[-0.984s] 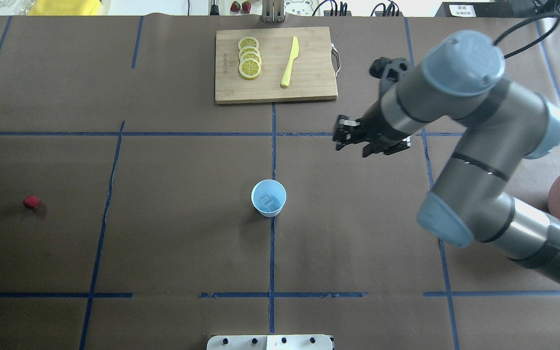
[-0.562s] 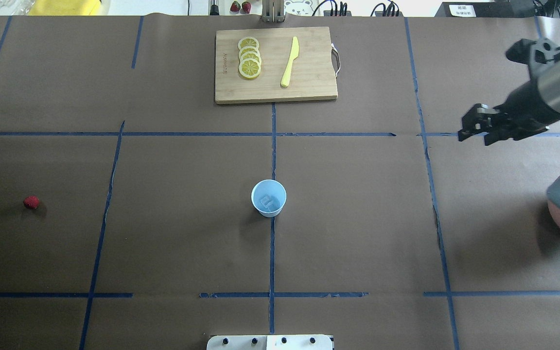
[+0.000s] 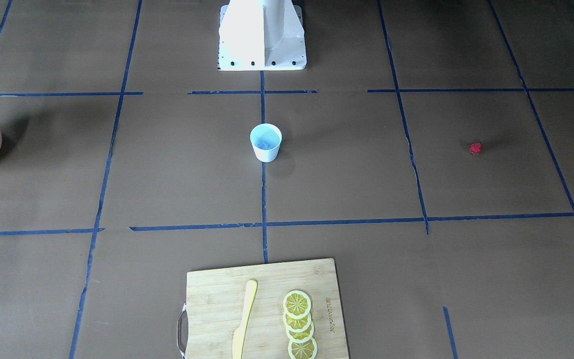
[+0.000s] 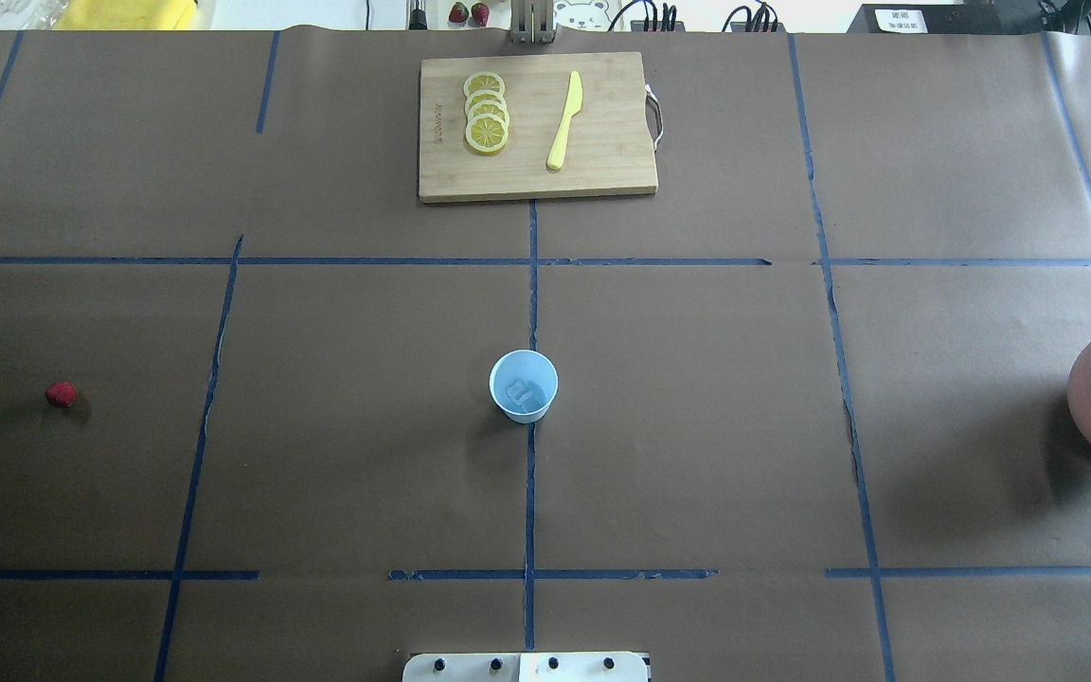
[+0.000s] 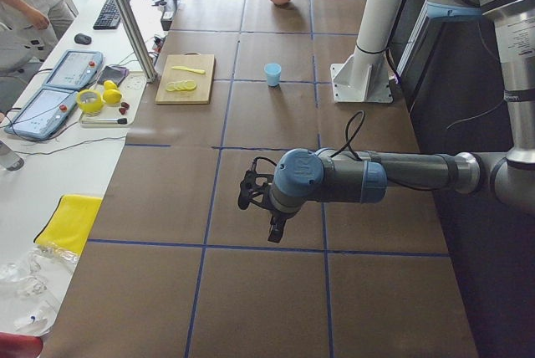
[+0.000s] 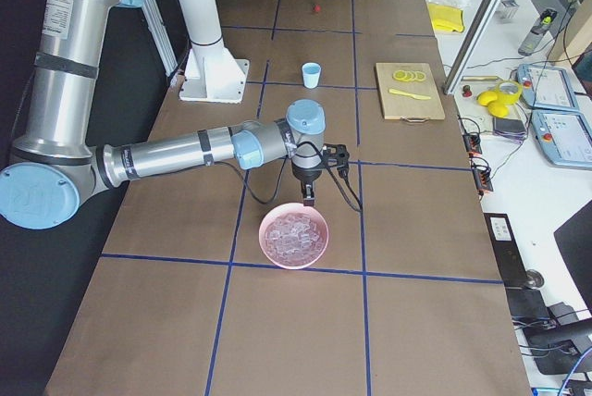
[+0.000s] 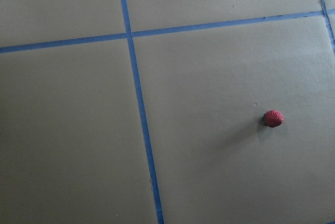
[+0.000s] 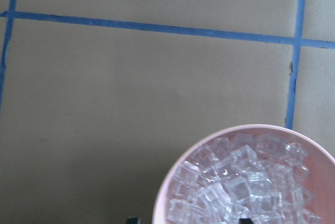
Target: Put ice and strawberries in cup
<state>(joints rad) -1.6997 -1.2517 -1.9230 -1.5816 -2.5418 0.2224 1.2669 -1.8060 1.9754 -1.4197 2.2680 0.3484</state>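
On the brown table (image 4: 697, 426), cup (image 4: 534, 414) and pink bowl (image 4: 1081, 398) hold ice (image 4: 525, 392); right fingers (image 6: 308, 194) apart, left fingers (image 5: 275, 227) wide open.

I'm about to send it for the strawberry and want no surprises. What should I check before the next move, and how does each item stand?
1. Cup upright, mouth unblocked: ok.
2. Ice in the cup: ok, cubes show inside.
3. Strawberry lying free on the table, nothing close to it: ok.
4. Strawberry centred under the left gripper: not ok; in the left wrist view it sits low and to the right.
5. Left gripper open: ok.
6. Right gripper away from the cup: ok, it hangs over the pink bowl.
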